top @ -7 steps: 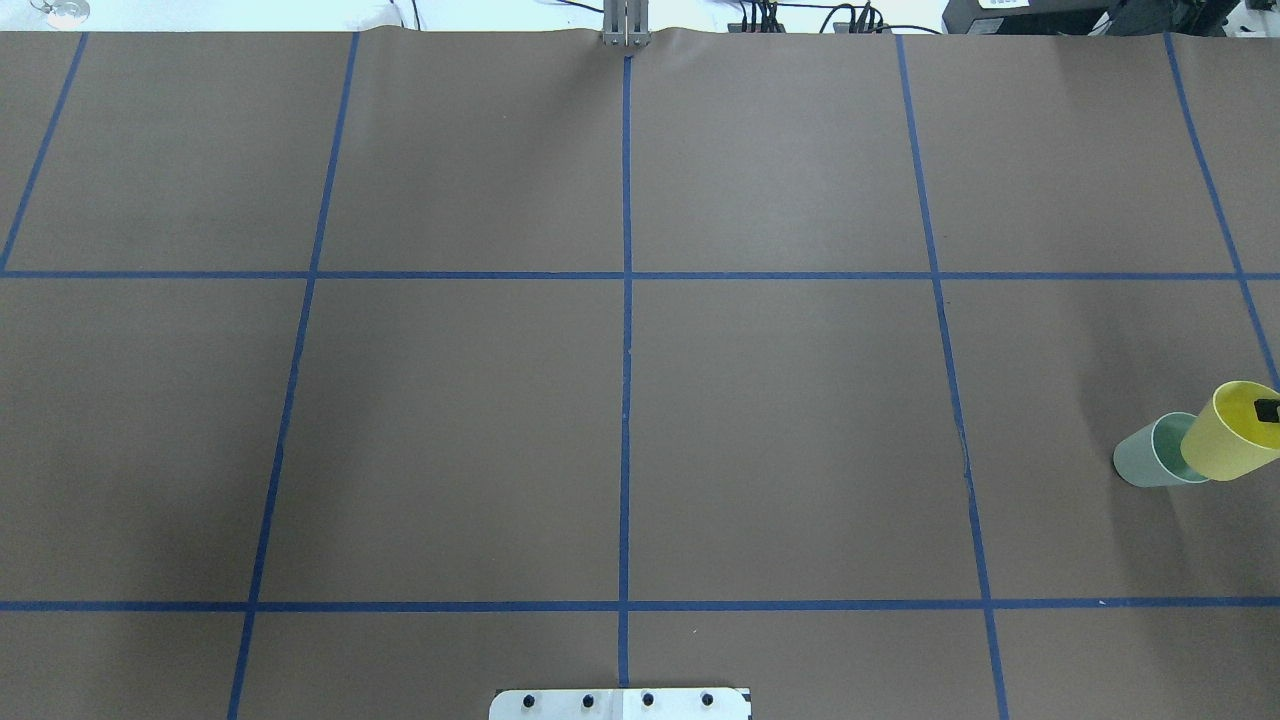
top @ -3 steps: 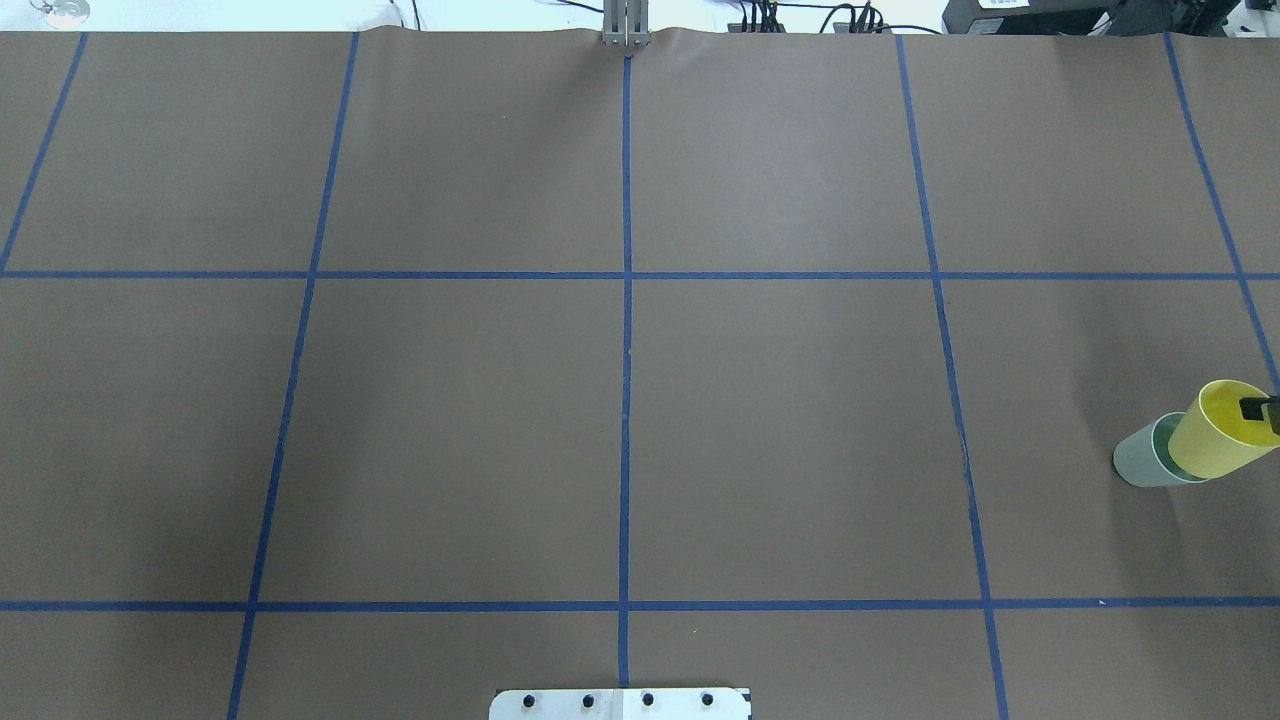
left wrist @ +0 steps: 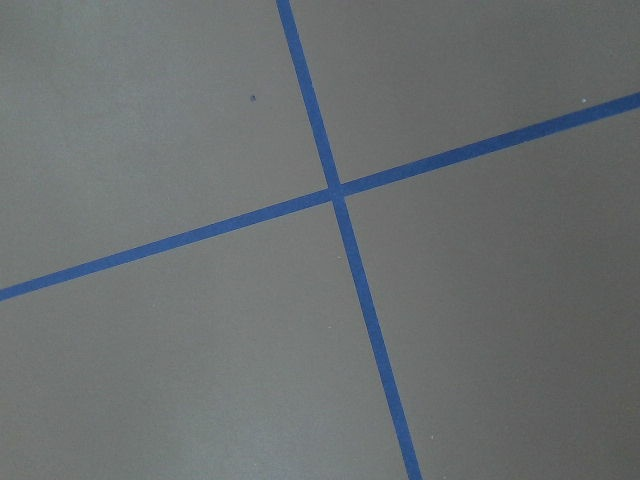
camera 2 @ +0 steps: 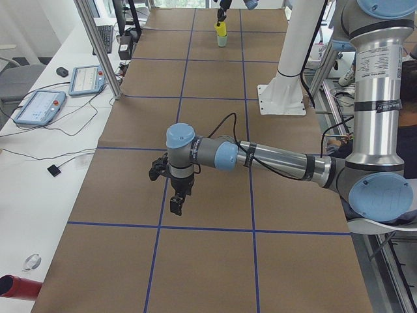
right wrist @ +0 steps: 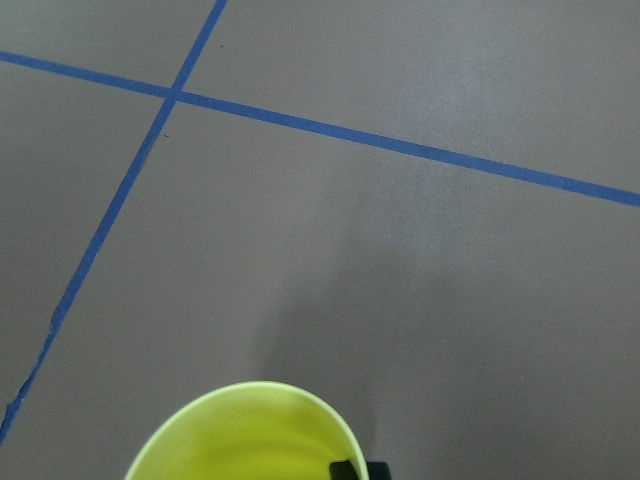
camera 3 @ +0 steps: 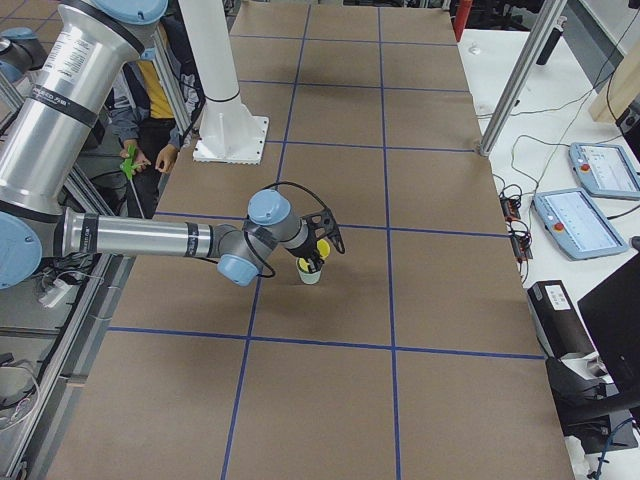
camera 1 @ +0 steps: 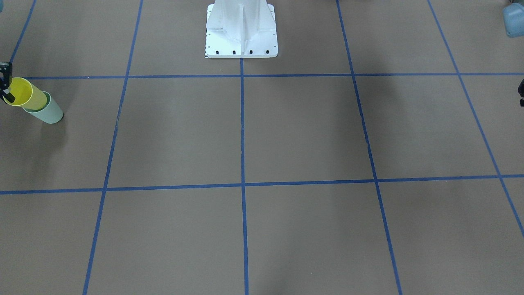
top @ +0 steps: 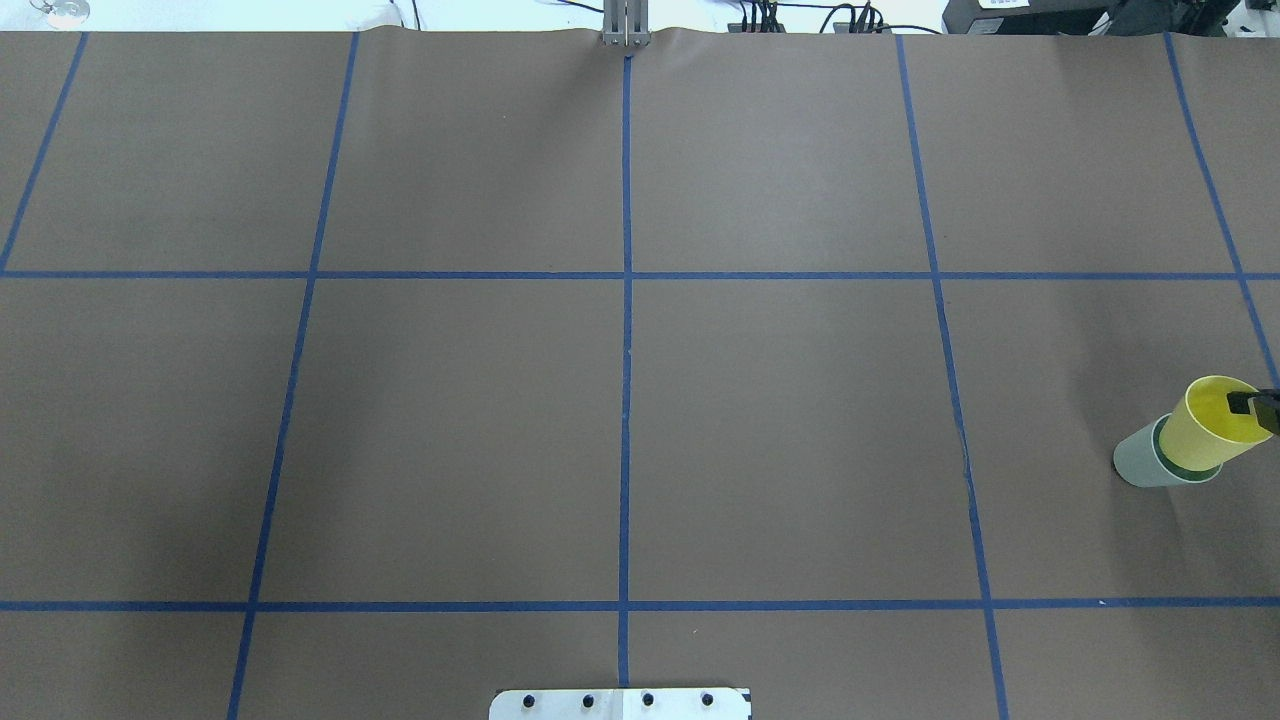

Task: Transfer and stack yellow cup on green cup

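- Across the whole scene, table (top: 780, 430): brown covering divided into large squares by blue tape lines (top: 627, 400). Wide bare surface lies on every side of the cups except toward the overhead view's right edge, which they stand close to.
- White robot base (camera 1: 241, 41): bolted at the middle of the robot's side of the table, well apart from the cups.
- Right arm (camera 3: 150, 238): stretched low and level over the table, ending at the cups.
- Left arm (camera 2: 273, 160): stretched out over the far end of the table, wrist turned down above a tape crossing.
- Left gripper (camera 2: 176, 207): hangs clear of the surface and touches nothing; how wide its jaws stand cannot be told.
- Right gripper (camera 3: 318, 250): closed narrowly on the yellow cup's wall at the rim, one finger (top: 1243, 402) inside the mouth, the other outside.
- Green cup (top: 1135, 462): pale mint, smooth, tapered, upright on the table, well clear of the tape lines.
- Yellow cup (top: 1205, 430): bright, smooth, tapered, mouth up. Its lower part sits inside the green cup's mouth and most of its wall rises above that rim; whether it is fully seated cannot be told.
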Motion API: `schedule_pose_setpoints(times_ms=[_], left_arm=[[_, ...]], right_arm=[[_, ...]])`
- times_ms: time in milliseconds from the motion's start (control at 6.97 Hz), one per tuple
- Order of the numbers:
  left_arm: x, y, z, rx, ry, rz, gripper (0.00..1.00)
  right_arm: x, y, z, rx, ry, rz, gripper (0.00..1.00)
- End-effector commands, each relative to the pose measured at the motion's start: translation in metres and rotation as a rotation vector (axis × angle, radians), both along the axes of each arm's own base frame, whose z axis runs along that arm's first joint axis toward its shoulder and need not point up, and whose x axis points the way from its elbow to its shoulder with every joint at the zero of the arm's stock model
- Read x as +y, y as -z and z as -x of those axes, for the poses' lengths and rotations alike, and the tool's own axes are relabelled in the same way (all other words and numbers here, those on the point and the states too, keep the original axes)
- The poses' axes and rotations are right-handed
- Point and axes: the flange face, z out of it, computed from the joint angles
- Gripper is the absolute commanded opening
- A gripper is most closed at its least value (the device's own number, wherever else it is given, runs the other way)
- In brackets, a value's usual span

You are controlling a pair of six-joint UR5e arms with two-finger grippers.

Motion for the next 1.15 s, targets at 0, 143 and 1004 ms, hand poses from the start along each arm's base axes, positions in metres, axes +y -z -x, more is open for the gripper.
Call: schedule_pose_setpoints(times_ms=[0,143,1004], left_arm=[[-0.001,0.000,0.000,0.000,0.000,-0.001,1.00],[0.000,0.000,0.000,0.000,0.000,0.000,1.00],[0.002,-0.024,0.003,-0.012,-0.104,-0.038,1.00]], right_arm=[[-0.005,0.003,0.004,-0.012,0.005,0.000,0.99],[-0.005,0.003,0.005,-0.013,0.009,0.000,0.99],[-0.072,0.017,-0.041,0.024,0.060,0.134,0.99]])
